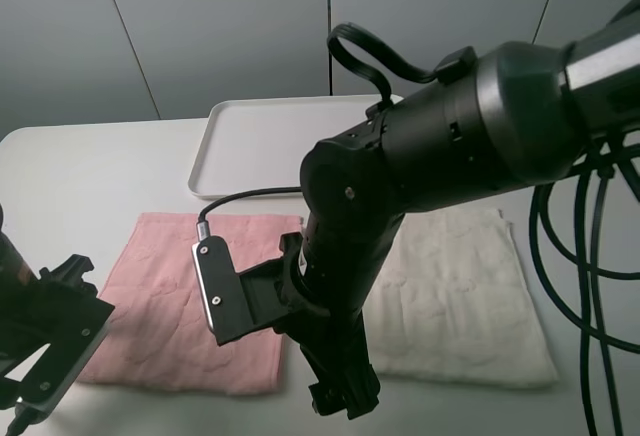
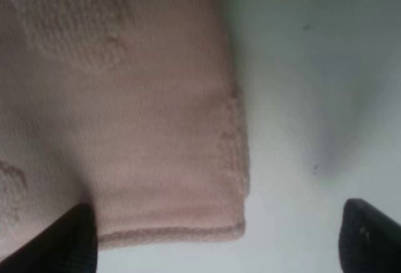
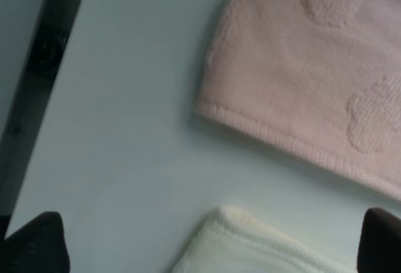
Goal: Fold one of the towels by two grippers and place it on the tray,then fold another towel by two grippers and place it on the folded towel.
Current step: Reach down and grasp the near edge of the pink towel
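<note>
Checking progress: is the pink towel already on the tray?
No, the pink towel lies flat on the table, in front of the white tray.

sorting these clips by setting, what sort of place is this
Likely a robot lab test bench, not a home: a plain white table before bare grey wall panels, and a black, cabled robot arm near a pink towel.

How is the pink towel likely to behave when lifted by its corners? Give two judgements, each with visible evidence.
Probably floppy: the pink towel lies flat against the table, so it should sag between lifted corners. Likely grippy rather than slippery: its terry surface and stitched hem look textured. Thin and flat, it seems light.
</note>
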